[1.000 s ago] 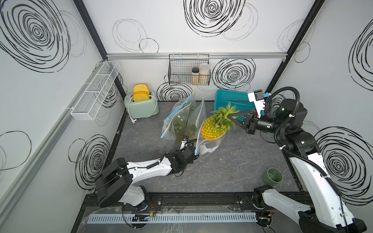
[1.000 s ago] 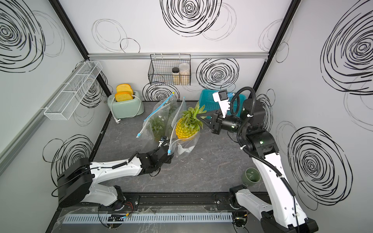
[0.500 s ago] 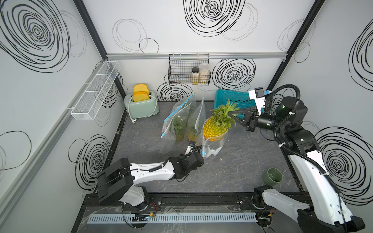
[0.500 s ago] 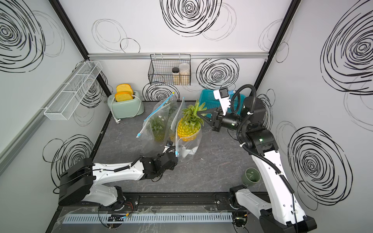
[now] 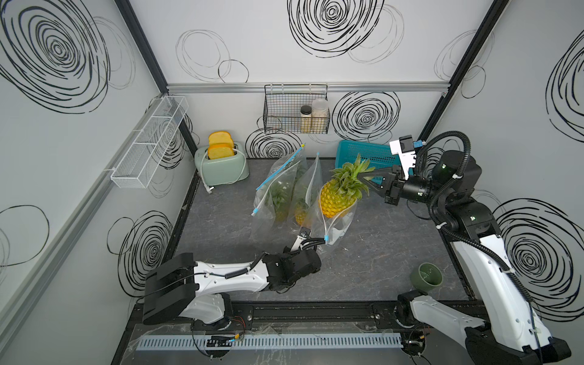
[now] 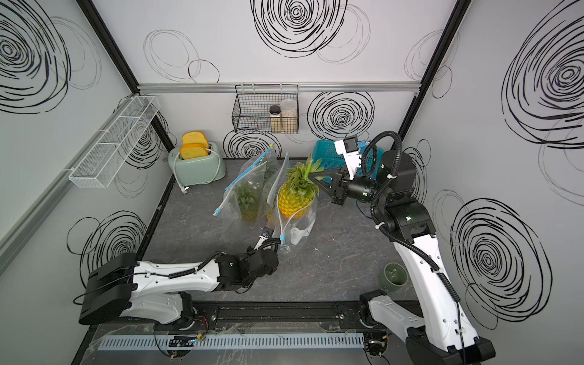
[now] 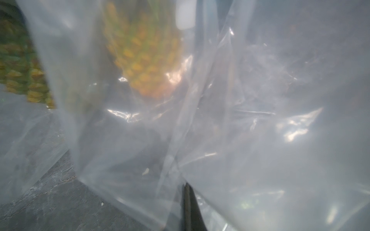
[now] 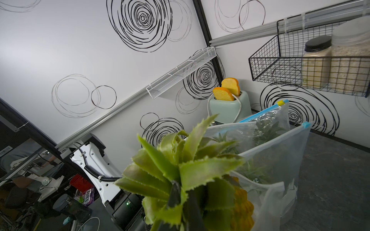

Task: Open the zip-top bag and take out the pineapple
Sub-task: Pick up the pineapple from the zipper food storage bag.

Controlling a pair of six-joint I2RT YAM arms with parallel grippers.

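The yellow pineapple [image 5: 335, 202] [image 6: 292, 202] hangs tilted above the table, its lower half still inside the open clear zip-top bag [image 5: 339, 226] [image 6: 300, 230]. My right gripper [image 5: 363, 177] [image 6: 314, 177] [image 8: 183, 190] is shut on its green crown leaves. The left gripper [image 5: 313, 252] [image 6: 275, 249] [image 7: 187, 186] sits low near the table, shut on the bag's lower plastic; its tips are mostly hidden by the film. In the left wrist view the pineapple [image 7: 144, 60] shows blurred through the bag [image 7: 240, 120].
Two more bags holding pineapples [image 5: 278, 189] stand just to the left. A mint toaster [image 5: 221, 164] is at the back left and a teal basket [image 5: 366, 155] at the back right. A green cup [image 5: 425, 276] sits front right. A wire basket with jars [image 5: 297, 113] hangs on the back wall.
My left arm has drawn back toward the front, pulling the bag's bottom down and away. More of the pineapple now shows above the bag's mouth. The right gripper has barely moved.
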